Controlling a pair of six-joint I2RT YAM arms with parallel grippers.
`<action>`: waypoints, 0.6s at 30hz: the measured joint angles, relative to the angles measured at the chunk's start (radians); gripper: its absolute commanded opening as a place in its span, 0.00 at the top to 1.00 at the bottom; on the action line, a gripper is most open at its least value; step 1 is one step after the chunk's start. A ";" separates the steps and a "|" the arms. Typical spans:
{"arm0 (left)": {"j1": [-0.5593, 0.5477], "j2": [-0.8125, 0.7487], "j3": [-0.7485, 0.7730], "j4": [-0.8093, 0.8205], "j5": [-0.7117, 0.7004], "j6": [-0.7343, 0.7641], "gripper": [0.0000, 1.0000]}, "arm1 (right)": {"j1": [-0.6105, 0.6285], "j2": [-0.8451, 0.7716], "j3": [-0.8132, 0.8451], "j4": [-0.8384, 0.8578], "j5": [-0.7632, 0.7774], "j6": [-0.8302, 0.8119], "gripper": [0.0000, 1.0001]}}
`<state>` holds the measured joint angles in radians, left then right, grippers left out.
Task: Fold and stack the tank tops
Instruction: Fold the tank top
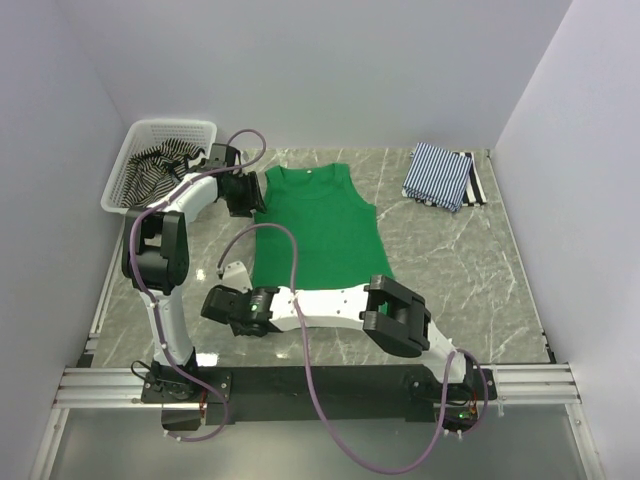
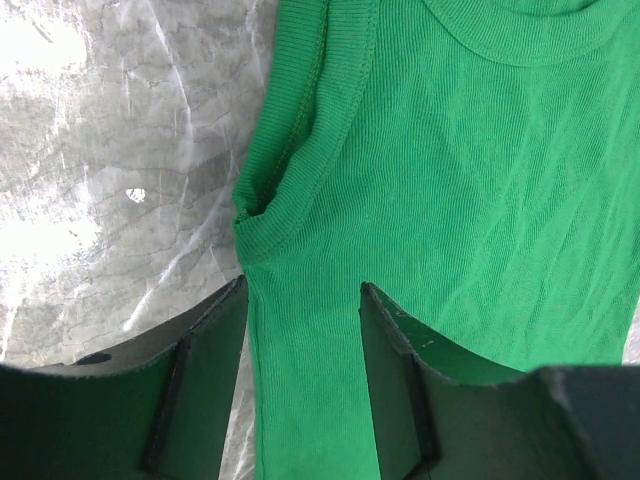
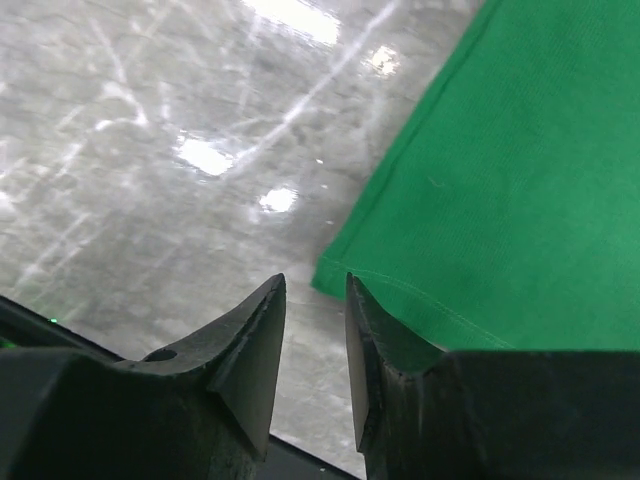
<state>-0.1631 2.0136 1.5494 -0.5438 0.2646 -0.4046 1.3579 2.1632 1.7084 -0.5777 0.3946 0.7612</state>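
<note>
Top external view: the green tank top (image 1: 318, 225) lies spread flat on the marble-patterned counter (image 1: 470, 280), neckline toward the far wall and hem toward the arms. In the far right corner, a folded blue-and-white striped tank top (image 1: 437, 172) rests on a folded black-and-white striped piece (image 1: 474, 185), which peeks out along its right edge. At the far left stands a white mesh basket (image 1: 170, 127) holding a crumpled black-and-white striped cloth (image 1: 155, 165) (I cannot tell what garment that is from here).

The left arm reaches up to the green top's left shoulder, beside the basket. Seen from its wrist, the left pincer (image 2: 303, 290) stands well open. Its two dark fingers (image 2: 215, 340) straddle the side edge of the green cloth just below the armhole. The ribbed fabric lies flat between them and is not pinched.

The right arm stretches across the front of the counter to the top's near left corner. The right pincer (image 3: 316, 290) is parted only by a narrow gap and has hold of nothing. Bare counter shows between its tips. The hem corner of the green top sits just beyond them, off to one side, close to the tips, though I cannot tell whether it touches them.
</note>
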 measured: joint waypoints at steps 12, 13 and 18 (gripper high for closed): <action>0.000 0.000 0.000 0.000 0.000 0.000 0.47 | 0.011 0.079 0.045 -0.039 0.032 0.000 0.60; 0.000 0.000 0.000 0.000 0.000 0.000 0.47 | 0.011 0.082 0.046 -0.041 0.034 -0.001 0.60; 0.000 0.000 0.000 0.001 0.001 0.000 0.47 | 0.011 0.090 0.068 -0.051 0.035 -0.005 0.73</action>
<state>-0.1631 2.0136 1.5490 -0.5430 0.2653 -0.4049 1.3685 2.2528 1.7767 -0.6292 0.4294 0.7563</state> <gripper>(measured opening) 0.531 0.334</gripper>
